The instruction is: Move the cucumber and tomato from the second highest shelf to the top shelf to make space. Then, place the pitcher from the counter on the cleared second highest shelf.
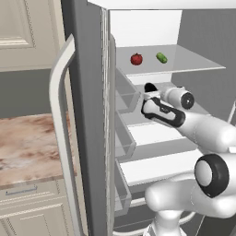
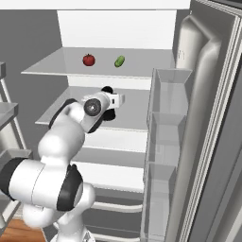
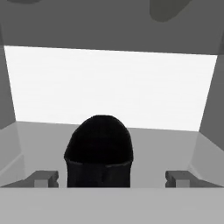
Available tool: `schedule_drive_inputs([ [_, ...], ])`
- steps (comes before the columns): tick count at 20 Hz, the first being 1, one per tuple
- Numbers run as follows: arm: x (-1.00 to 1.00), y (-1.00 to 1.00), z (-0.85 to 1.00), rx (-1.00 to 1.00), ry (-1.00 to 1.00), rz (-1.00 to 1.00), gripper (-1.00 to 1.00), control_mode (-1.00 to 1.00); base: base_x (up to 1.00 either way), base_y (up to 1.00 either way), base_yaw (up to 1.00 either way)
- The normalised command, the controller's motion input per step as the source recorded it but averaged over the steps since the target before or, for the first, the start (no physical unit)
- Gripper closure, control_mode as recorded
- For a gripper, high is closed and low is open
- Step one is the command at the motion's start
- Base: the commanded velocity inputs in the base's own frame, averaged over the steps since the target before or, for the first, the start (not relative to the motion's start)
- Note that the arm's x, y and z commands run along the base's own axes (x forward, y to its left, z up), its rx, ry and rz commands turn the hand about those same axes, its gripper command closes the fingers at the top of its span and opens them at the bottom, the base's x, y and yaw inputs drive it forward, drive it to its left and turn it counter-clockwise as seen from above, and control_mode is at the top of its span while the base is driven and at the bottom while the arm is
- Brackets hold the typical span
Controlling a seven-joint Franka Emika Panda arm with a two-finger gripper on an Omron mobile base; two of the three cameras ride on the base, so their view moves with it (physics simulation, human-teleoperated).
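Observation:
The tomato [image 1: 136,58] [image 2: 88,59] and the cucumber [image 1: 161,57] [image 2: 119,61] rest side by side on the top shelf [image 1: 198,63] [image 2: 151,64]. The black pitcher [image 3: 98,148] [image 2: 107,89] [image 1: 150,86] stands upright on the second highest shelf [image 2: 137,113], one level below them. My gripper [image 3: 111,178] [image 1: 148,95] is at the pitcher, open. Its fingertips [image 3: 41,178] stand wide on either side of the jug with a gap to each, touching nothing. The arm hides part of the pitcher in both base views. The counter [image 1: 27,147] lies to the left of the fridge.
The open left fridge door [image 1: 87,115] with its long handle [image 1: 60,138] and clear bins [image 1: 125,99] stands close to my arm's left. The right door [image 2: 208,118] carries bins [image 2: 165,127] too. Whiter lower shelves [image 1: 156,168] [image 2: 113,175] sit beneath the arm.

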Motion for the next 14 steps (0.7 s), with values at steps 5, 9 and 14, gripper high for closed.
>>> schedule_drive_inputs([
  [5, -0.56, 0.0, 0.79, -0.01, 0.04, 0.0, -1.0, -1.0, 0.0, 0.0, 0.0],
  [9, -0.76, 0.0, 0.96, -0.09, 0.24, 0.0, -1.0, -1.0, 0.0, 0.0, 0.0],
  [14, -0.99, 0.0, 0.42, -0.15, 0.3, 0.03, -1.0, -1.0, 0.0, 0.0, 0.0],
])
